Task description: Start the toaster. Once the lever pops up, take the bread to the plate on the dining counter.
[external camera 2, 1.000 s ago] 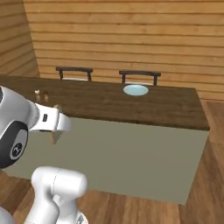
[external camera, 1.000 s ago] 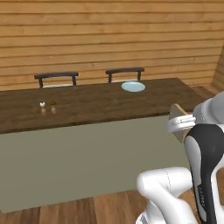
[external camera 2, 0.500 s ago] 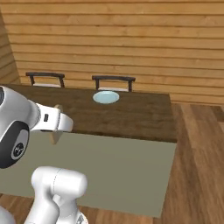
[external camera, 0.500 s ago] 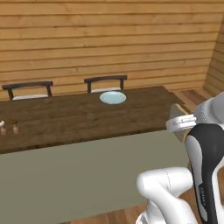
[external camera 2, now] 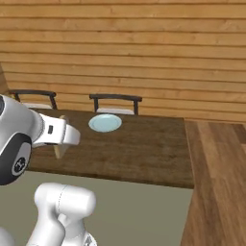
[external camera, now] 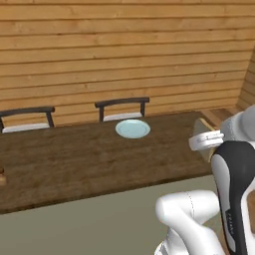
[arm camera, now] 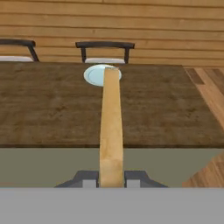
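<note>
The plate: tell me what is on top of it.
Nothing lies on the plate; it sits bare on the dining counter. In the hand view, the bread held edge-on between the fingers covers the plate's right part.

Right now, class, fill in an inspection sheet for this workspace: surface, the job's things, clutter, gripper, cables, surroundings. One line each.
Surface: dining counter, dark wood grain, long, with a thick edge above a plain grey front.
Job's things: plate sits on the counter's far side in front of a chair, nothing on it; bread is held edge-on, off the counter, pointing toward the plate.
Clutter: a small brown item at the counter's left edge in the left base view, too cut off to identify.
Gripper: gripper shut on the bread, short of the counter's near edge.
Cables: nothing seen.
Surroundings: two dark chairs behind the counter, wood plank wall, wood floor to the right.
</note>
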Available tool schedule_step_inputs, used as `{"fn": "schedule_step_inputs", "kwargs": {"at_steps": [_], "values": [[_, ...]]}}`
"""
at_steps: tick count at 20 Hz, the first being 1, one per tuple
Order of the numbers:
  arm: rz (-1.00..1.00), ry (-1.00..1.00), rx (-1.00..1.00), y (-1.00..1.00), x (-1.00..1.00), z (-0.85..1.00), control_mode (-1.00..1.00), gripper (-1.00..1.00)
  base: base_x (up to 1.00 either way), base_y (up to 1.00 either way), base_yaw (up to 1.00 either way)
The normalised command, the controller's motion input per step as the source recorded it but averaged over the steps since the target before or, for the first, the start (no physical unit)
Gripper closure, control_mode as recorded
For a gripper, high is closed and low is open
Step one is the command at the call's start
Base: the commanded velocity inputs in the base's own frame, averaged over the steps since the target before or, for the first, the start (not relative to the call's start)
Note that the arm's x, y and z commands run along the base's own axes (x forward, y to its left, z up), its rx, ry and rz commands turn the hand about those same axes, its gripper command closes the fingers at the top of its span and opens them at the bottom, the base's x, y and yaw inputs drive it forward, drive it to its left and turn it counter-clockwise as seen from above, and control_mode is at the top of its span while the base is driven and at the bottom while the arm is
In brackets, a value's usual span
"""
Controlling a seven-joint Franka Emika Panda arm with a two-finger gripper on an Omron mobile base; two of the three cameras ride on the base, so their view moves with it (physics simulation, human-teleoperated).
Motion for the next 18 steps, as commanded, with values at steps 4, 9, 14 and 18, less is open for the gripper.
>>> {"fn": "schedule_step_inputs", "kwargs": {"at_steps": [4, 9, 14, 18], "values": [[0.0, 0.0, 0.0, 0.0, 0.0, 0.0, 1.0, 1.0, 0.7, 0.0, 0.0], [0.0, 0.0, 0.0, 0.0, 0.0, 0.0, 1.0, 1.0, 0.52, 0.0, 0.01], [0.05, 0.02, 0.02, 0.0, 0.76, -0.2, -1.0, 1.0, 0.0, 0.0, 0.0], [0.18, 0.12, 0.11, 0.0, 1.0, -0.21, -1.0, 1.0, 0.0, 0.0, 0.0]]}}
